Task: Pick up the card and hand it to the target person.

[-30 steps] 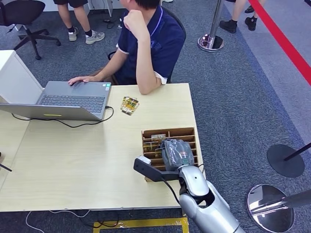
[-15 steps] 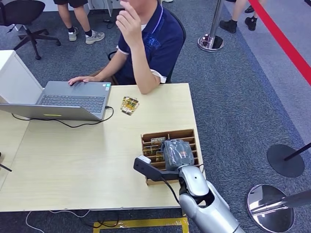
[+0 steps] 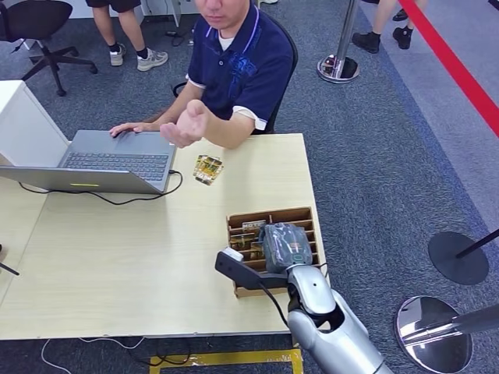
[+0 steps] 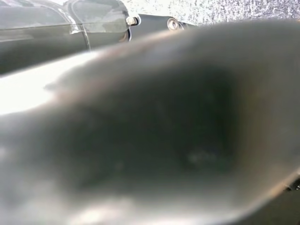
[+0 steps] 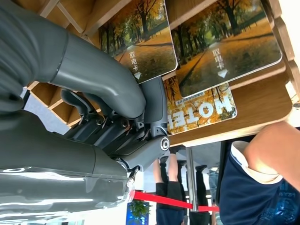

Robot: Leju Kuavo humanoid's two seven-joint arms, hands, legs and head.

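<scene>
A wooden slotted card holder (image 3: 297, 213) stands near the table's right edge with several cards in it. My right hand (image 3: 285, 247) lies over its middle slots, fingers curled down into them. In the right wrist view my right hand (image 5: 106, 93) has its thumb tip against the edges of an autumn-tree card (image 5: 141, 42) and a card marked HOTEL (image 5: 205, 110); a second autumn-tree card (image 5: 226, 37) lies beside them. Whether a card is pinched is hidden. The seated person in a navy shirt (image 3: 247, 62) holds an open palm (image 3: 187, 125) out above the far table edge.
A grey laptop (image 3: 111, 160) sits at the table's far left, the person's other hand on it, and its cable trails across the wood. Loose cards (image 3: 207, 168) lie beside it. Stanchion bases (image 3: 434, 333) stand on the carpet to the right.
The person lowered the raised hand from the face and now holds it out, palm up, over the far table edge. My right hand has stayed on the card holder.
</scene>
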